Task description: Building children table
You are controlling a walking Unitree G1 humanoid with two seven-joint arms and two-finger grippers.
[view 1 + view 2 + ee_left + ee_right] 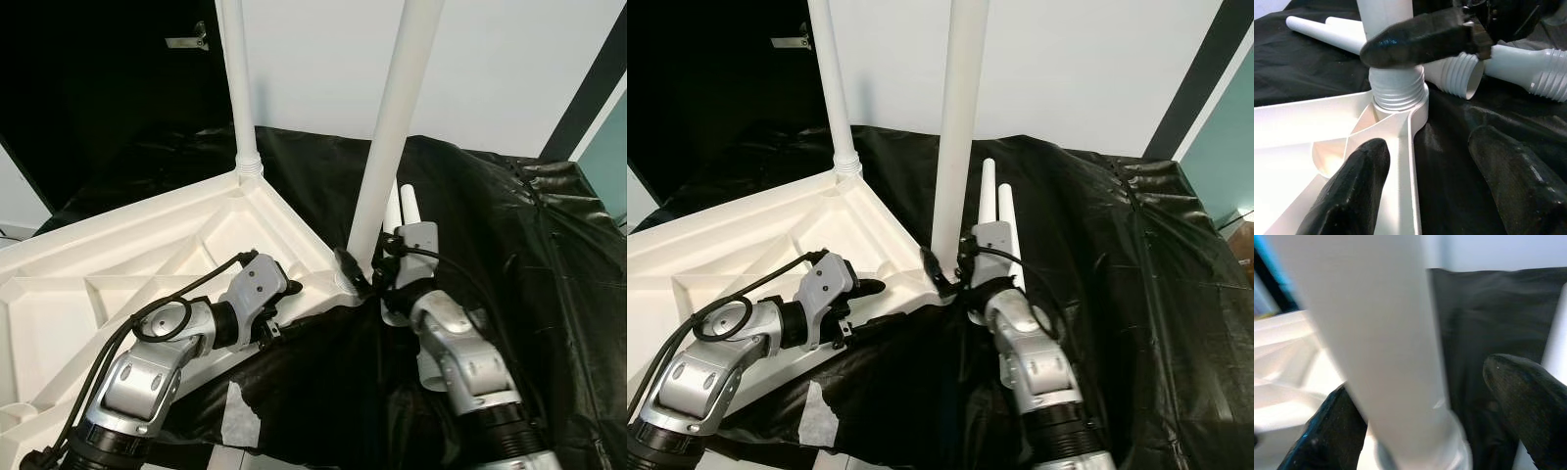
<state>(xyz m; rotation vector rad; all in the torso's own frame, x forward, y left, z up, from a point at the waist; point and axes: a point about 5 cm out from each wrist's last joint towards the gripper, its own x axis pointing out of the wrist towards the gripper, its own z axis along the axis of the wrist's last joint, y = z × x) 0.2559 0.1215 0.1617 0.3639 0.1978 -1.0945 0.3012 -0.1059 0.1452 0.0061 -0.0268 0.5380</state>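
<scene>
I have the white tabletop (118, 264) lying upside down on a black sheet (509, 245), ribs facing up. One leg (235, 88) already stands in the far corner socket. A second leg (397, 137) stands upright in the near corner socket, and that is the step I am on: screwing it home.

My right claw (361, 277) is at the base of this leg, fingers apart on either side of it; from the wrist camera I think one finger (1327, 435) touches the leg, though the blur makes that uncertain. My left claw (284, 304) sits open at the tabletop's edge just beside the same corner, one finger (1352, 191) over the plastic and the other over the sheet, steadying nothing yet.

The thread (1398, 88) shows above the socket, so the leg looks not fully seated. Next I need to close the right claw on the leg and twist, while the left pins the tabletop. Two spare legs (994, 220) lie on the sheet behind.
</scene>
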